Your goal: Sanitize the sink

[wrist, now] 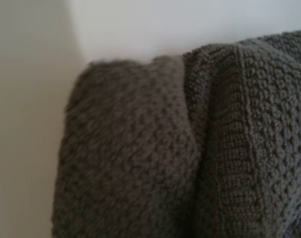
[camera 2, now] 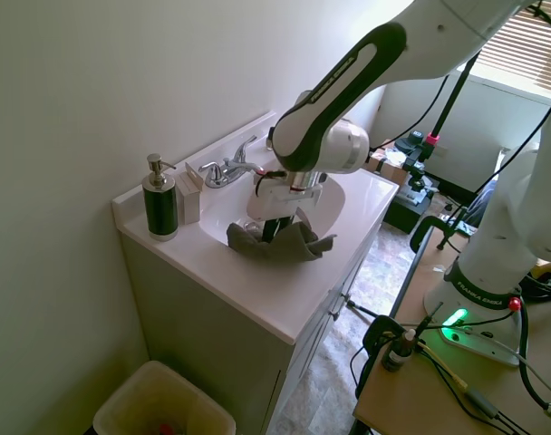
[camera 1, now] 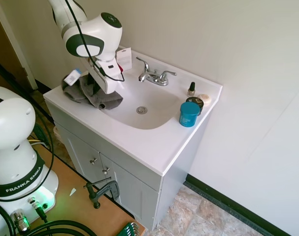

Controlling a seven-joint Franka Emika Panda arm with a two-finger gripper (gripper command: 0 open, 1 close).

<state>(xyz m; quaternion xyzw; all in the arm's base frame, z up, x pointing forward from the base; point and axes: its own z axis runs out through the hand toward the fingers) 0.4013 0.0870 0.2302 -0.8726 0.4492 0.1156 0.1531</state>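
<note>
A grey cloth (camera 2: 281, 242) is held clamped in the gripper (camera 2: 274, 227) and hangs bunched over the front-left rim of the sink (camera 1: 154, 142), which is set in a white vanity against the wall. If the grip is only on a fold, the cloth could be dropped onto the counter. The faucet (camera 1: 154, 76), a soap pump (camera 2: 159, 199) and a white box (camera 1: 123, 58) are ranged behind; a teal jar (camera 1: 189, 114) and small bottle (camera 1: 191, 89) could be knocked by a wide wipe.

A small home bathroom: a white vanity sink (camera 1: 154, 147) with chrome faucet (camera 1: 154, 76), a soap dispenser (camera 2: 159, 199), toiletry jars (camera 1: 189, 114), tiled floor (camera 1: 198, 211) and a wastebasket (camera 2: 162, 403).
</note>
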